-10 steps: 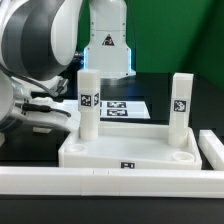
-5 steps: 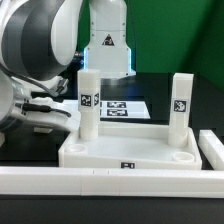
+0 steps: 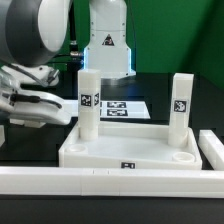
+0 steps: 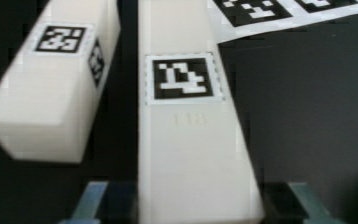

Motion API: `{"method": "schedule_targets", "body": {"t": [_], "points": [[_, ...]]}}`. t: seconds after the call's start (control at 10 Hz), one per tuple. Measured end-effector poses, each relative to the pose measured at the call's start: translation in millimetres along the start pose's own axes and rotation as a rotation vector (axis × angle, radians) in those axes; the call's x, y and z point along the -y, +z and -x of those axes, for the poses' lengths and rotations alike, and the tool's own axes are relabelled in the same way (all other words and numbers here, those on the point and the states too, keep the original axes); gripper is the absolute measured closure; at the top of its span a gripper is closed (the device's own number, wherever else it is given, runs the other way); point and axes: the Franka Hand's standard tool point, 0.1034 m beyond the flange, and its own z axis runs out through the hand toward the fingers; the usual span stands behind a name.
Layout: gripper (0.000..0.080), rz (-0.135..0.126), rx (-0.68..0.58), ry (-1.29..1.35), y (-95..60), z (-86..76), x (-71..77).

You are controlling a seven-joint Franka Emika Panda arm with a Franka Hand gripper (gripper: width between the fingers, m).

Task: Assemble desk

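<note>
Desk slab [image 3: 125, 150] lies flat on the tabletop [image 3: 30, 150]. Two upright legs [image 3: 88, 100] [image 3: 180, 100] stand in its far corners. Both near sockets [image 3: 72, 157] are empty.

Wrist view: third leg [image 4: 190, 150] lies on its side, with the fourth leg [image 4: 55, 80] just beside it and angled off. Pincer [image 4: 197, 205] is closed, fingers [image 4: 105, 205] gripping the third leg from either side.

Step in hand, I judge: grasping the third leg. Next move calls for a further lift, turning it upright and seating it in a near socket.
</note>
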Motion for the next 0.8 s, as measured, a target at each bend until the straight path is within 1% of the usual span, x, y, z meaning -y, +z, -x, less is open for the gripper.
{"method": "schedule_targets", "body": {"t": [0.1, 0.2, 0.3, 0.5, 0.6, 0.8], "points": [[0.0508, 0.012, -0.025, -0.01, -17.5, 3.5, 3.7], [0.0508, 0.02, -0.022, -0.014, -32.5, 12.2, 7.8], [0.0508, 0.021, -0.022, -0.002, -46.0, 18.0, 12.4], [0.0508, 0.025, -0.041, 0.002, -47.6, 12.9, 11.8], [0.0508, 0.029, -0.077, 0.0, -51.6, 8.3, 11.8], [0.0508, 0.027, -0.08, 0.0, -52.9, 7.9, 11.4]]}}
